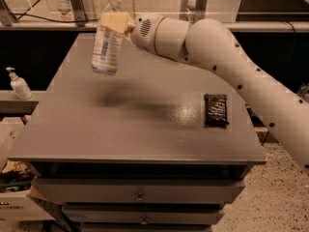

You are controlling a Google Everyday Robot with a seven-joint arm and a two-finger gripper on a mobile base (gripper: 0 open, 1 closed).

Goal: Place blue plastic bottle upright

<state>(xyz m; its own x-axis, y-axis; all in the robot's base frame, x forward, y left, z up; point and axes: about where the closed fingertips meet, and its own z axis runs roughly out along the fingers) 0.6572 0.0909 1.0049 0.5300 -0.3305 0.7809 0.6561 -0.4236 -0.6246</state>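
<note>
The blue plastic bottle (107, 38) is clear and ribbed with a white cap and a pale label. It hangs nearly upright, cap up, in the air above the far left part of the grey table (135, 124). My gripper (115, 21) is shut on its upper part, just below the neck, with tan fingers (116, 22) across it. The white arm (227, 62) reaches in from the right. The bottle's base is well above the tabletop and its shadow falls on the table below.
A dark snack bag (215, 109) lies flat on the right side of the table. A small white pump dispenser bottle (18, 84) stands on a ledge to the left. Drawers are under the tabletop, and boxes sit on the floor at lower left.
</note>
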